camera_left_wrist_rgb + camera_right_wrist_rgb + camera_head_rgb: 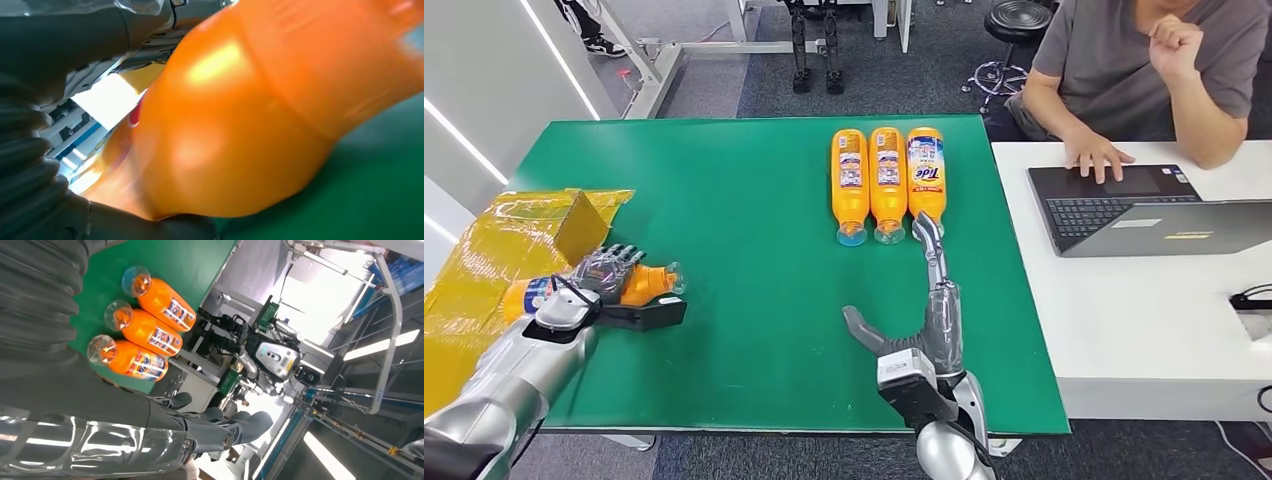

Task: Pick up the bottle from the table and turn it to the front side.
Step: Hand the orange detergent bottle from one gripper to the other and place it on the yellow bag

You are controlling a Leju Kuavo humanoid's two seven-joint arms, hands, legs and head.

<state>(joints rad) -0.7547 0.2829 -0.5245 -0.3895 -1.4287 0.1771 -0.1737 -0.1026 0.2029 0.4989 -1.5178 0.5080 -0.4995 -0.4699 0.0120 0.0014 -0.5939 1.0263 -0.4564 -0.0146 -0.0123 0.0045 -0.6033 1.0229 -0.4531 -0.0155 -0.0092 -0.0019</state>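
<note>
"Tide" on rightmost bottle's label (926, 171) — neighbouring bottles' labels unreadable

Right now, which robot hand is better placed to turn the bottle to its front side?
The left robot hand: it already grips the orange bottle near the table's left edge. The right robot hand is open, holding nothing.

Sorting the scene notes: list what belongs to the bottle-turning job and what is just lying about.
Belongs to the job:
- orange bottle gripped by the left hand
- three orange bottles lined up on the green table
- right hand, fingers apart, holding nothing

Just lying about:
- yellow bag
- laptop on the white table
- person typing
</note>
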